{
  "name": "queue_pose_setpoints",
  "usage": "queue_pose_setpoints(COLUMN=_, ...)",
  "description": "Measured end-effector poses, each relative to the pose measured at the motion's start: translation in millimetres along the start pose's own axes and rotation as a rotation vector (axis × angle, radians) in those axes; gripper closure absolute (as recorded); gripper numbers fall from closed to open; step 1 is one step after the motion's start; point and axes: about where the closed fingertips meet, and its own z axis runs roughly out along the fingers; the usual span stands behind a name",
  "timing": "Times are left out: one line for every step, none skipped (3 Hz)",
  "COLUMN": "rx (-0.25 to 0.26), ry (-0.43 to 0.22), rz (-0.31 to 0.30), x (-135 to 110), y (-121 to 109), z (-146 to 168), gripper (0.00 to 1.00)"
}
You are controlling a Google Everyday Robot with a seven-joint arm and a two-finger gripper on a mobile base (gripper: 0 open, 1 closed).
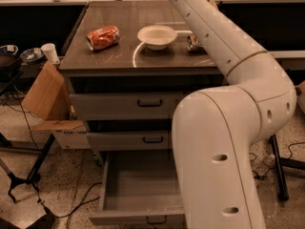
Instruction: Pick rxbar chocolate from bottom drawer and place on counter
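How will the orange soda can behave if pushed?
The orange soda can lies on its side on the glossy counter, so it may roll. It looks dented, so probably light. The gripper is out of view above.

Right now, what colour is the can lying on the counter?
The can is orange, in the camera view; the hand is out of frame.

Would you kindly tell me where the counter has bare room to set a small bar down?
On the counter, the front strip between its near edge and the orange can and white bowl is bare; so is the stretch behind them. The right is crowded: a small shiny item beside the bowl, under the arm. The gripper is out of view.
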Motion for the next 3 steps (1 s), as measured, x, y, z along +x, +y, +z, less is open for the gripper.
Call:
queue_pose_setpoints(rx=0.025, ry=-0.010, rz=-0.015, x=4.6, y=14.8, z=3.9, gripper=1.00)
queue_pose_setpoints(rx=0.057, ry=-0.025, rz=-0.034, x=4.7, y=26.2, z=10.0, gripper=1.00)
queue_pose_setpoints(rx=0.093, ry=-0.045, rz=-0.068, x=0.2, y=26.4, z=14.4, gripper=1.00)
